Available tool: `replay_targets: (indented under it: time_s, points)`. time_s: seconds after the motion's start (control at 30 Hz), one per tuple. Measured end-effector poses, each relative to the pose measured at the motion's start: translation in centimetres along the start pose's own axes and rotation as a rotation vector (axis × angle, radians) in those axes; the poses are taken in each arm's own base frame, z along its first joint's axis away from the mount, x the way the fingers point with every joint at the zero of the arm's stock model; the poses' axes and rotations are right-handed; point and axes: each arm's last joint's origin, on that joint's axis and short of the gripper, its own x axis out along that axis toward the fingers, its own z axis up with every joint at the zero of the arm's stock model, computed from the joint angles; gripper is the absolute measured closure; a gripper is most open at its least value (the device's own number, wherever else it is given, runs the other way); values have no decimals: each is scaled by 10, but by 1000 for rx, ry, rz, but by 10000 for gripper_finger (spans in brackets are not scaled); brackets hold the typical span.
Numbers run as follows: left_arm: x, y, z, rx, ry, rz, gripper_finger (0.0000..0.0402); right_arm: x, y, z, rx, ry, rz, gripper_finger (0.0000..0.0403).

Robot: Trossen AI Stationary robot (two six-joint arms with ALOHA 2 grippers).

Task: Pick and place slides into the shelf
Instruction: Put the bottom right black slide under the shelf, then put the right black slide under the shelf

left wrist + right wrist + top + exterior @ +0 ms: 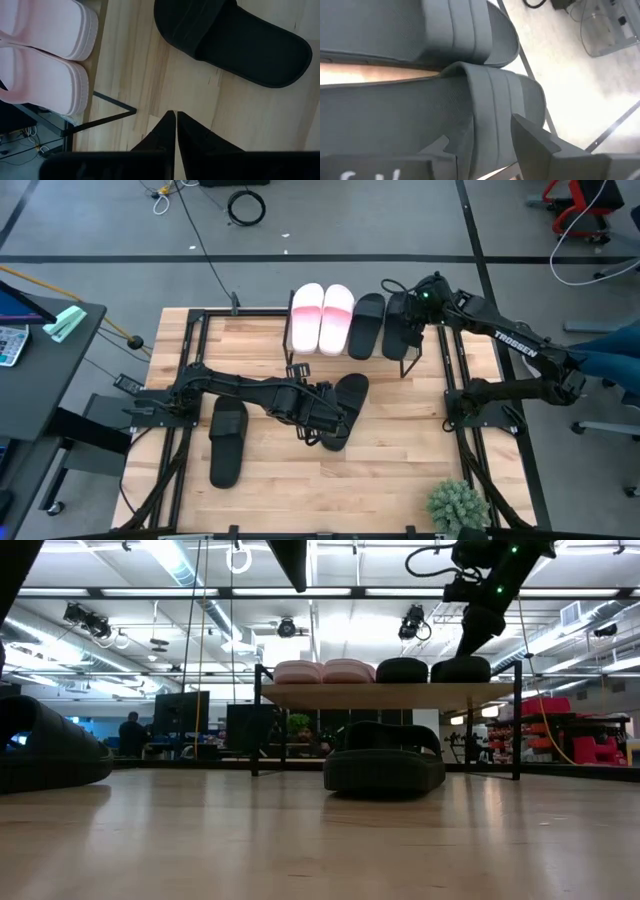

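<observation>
The shelf (410, 365) stands at the table's far edge. Two pink slides (322, 318) and two black slides (367, 325) lie side by side on its wooden board (390, 692). My right gripper (485, 135) is open over the rightmost black slide (397, 328), one finger on each side of its strap (485, 100). One black slide (347, 408) rests sole-down mid-table, another black slide (228, 442) at the left. My left gripper (175, 116) is shut and hovers above the bare wood beside the middle slide (235, 40), apart from it. My right gripper comes from above at the strap end of the rightmost black slide (520, 95), with its fingers (540, 145) astride the strap's side. Whether they touch it I cannot tell. The slide lies flat on the shelf board.
A small potted plant (458, 505) stands at the table's near right corner. Black frame rails (190, 370) run along the table's left and right sides. Bare wood lies between the two slides on the table and toward the near edge.
</observation>
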Motion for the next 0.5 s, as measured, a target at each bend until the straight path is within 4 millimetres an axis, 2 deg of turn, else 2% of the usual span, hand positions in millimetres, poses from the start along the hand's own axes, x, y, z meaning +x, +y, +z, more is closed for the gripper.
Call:
replay_targets:
  time_s: [0.17, 0.33, 0.5]
  points:
    - [0, 0, 0, 0, 0, 0, 378, -12, 5, 2, -12, -47, 2, 266]
    - [0, 0, 0, 1, 0, 0, 389, -37, 17, 1, 29, -131, 29, 269]
    - [0, 0, 0, 1, 0, 0, 393, -64, 38, -11, 144, -144, 221, 288]
